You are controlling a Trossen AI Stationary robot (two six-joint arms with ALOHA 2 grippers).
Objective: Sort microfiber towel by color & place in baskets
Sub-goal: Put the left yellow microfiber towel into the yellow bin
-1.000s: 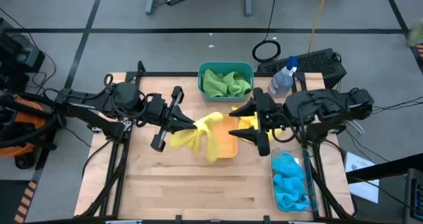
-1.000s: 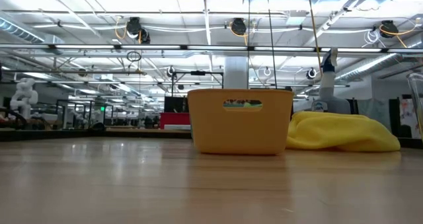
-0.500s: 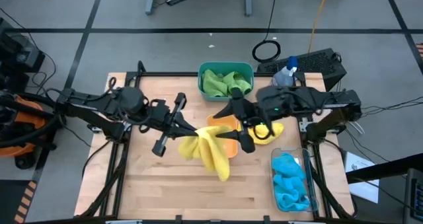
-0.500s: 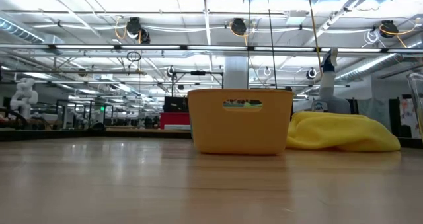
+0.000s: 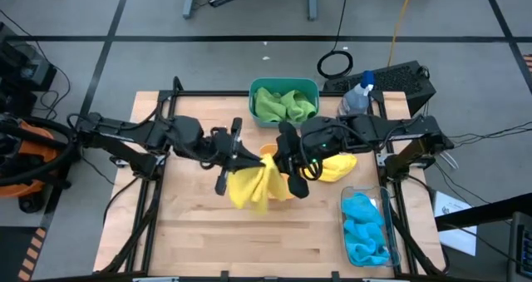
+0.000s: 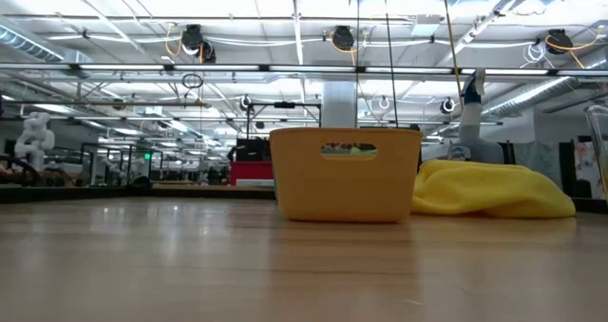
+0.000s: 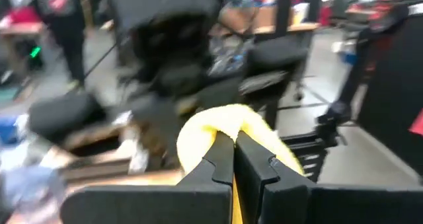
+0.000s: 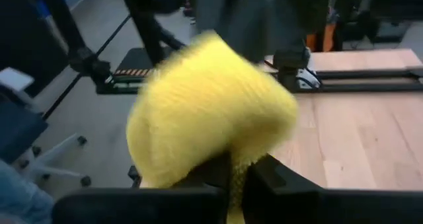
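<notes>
My left gripper (image 5: 243, 159) and my right gripper (image 5: 285, 167) are both shut on one yellow towel (image 5: 251, 187), held up over the orange basket (image 5: 268, 150), which is mostly hidden below them. The basket shows in the low view (image 6: 345, 175). A second yellow towel (image 5: 337, 165) lies on the table against the basket's right side and also shows in the low view (image 6: 494, 191). Two green towels (image 5: 283, 104) lie in the teal basket (image 5: 284, 86). Blue towels (image 5: 365, 226) lie in the clear basket (image 5: 347, 200). My left gripper pinches a rounded fold of the yellow towel (image 7: 223, 121) between its two fingers, coming level from the table's left. The towel is clear of the table and hangs below the fingers. My right gripper pinches a bunched part of the same towel (image 8: 218, 112) between its two fingers, coming from the table's right. The cloth bulges out past the fingers and hangs bunched between the two grippers.
A clear spray bottle with a blue top (image 5: 357, 99) stands at the far right, beside the teal basket. The near half of the wooden table (image 5: 241, 240) is bare except for the clear basket. The clear basket stands at the near right corner.
My left gripper has carried the yellow towel toward the table's right, to the orange basket. My right gripper has gone left, away from the second yellow towel, and has taken hold of the hanging towel. The towel, which hung long, is now bunched between the grippers.
</notes>
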